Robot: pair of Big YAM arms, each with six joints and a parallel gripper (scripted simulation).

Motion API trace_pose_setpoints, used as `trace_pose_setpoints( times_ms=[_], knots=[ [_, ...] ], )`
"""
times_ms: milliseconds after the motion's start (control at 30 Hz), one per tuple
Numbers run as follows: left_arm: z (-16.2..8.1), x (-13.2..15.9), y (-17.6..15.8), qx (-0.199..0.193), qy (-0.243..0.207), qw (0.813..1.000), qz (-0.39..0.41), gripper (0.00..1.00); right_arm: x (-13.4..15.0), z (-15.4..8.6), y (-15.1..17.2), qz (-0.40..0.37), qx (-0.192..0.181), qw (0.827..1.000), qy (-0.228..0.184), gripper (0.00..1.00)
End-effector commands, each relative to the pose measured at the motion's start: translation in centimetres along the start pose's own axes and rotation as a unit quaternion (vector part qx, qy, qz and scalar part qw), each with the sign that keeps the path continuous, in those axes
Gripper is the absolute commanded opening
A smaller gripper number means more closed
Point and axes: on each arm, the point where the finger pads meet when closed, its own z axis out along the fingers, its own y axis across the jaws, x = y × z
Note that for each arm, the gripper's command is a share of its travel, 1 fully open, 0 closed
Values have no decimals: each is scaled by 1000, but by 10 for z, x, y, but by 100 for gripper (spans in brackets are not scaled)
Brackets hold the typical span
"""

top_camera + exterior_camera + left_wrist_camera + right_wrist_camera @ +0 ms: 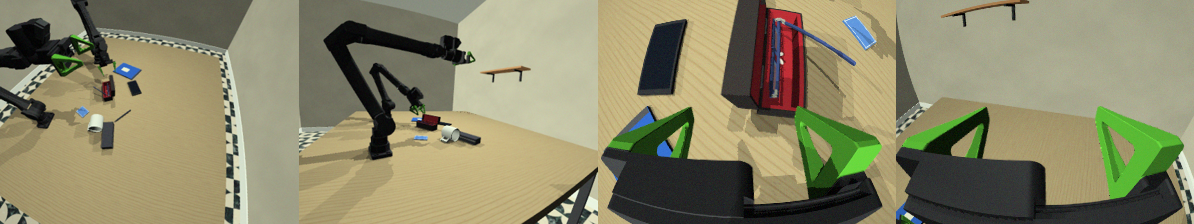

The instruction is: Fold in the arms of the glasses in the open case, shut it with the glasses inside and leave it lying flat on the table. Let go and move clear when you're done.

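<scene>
Glasses case (pixel 112 86) (pixel 427 125) (pixel 740 60) is open, well apart from desk's (pixel 173 148) (pixel 437 183) (pixel 705 135) (pixel 1046 150) edges; one temple (pixel 100 90) (pixel 818 41) sticks out. L gripper (pixel 108 68) (pixel 417 110) (pixel 744 109) & R gripper (pixel 87 54) (pixel 465 63) (pixel 1042 110): both open, w/ nothing inside.

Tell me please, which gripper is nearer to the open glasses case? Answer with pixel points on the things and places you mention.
The left one. The left gripper (pixel 108 69) (pixel 418 109) (pixel 744 112) hangs just above and beside the case (pixel 108 98) (pixel 426 125) (pixel 740 55); the right gripper (pixel 77 54) (pixel 465 59) (pixel 1042 112) is much higher, its jaws away from it.

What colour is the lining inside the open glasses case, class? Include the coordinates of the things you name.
The lining (pixel 104 90) (pixel 431 119) (pixel 794 75) is red; it shows best in the left wrist view.
</scene>
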Motion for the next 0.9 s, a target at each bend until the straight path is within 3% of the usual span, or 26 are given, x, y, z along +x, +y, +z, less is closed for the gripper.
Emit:
trace_pose_setpoints(
  times_ms=[0, 67, 100, 267, 367, 400, 600, 633, 867],
  knots=[
    [-2, -11, -8, 6, -13, 1000, 16, 96, -10, -4, 5, 6, -3, 1000, -5, 100],
    [0, -5, -11, 12, -4, 1000, 17, 96, -10, -4, 5, 6, -3, 1000, -5, 100],
    [5, 15, -18, 20, 19, 999, 18, 96, -10, -4, 5, 6, -3, 1000, -5, 100],
    [6, 32, -37, 40, 36, 998, 37, 96, -10, -4, 5, 6, -3, 1000, -5, 100],
    [3, 22, -42, 45, 22, 998, 45, 96, -10, -4, 5, 6, -3, 1000, -5, 100],
    [4, 34, -44, 48, 34, 997, 45, 96, -10, -4, 5, 6, -3, 1000, -5, 100],
    [6, 41, -45, 50, 44, 997, 41, 96, -10, -4, 5, 6, -3, 1000, -5, 100],
    [5, 26, -45, 49, 26, 998, 43, 96, -10, -4, 5, 6, -3, 1000, -5, 100],
    [17, 20, -44, 45, 22, 998, 40, 96, -10, -4, 5, 6, -3, 1000, -5, 100]
  ],
)
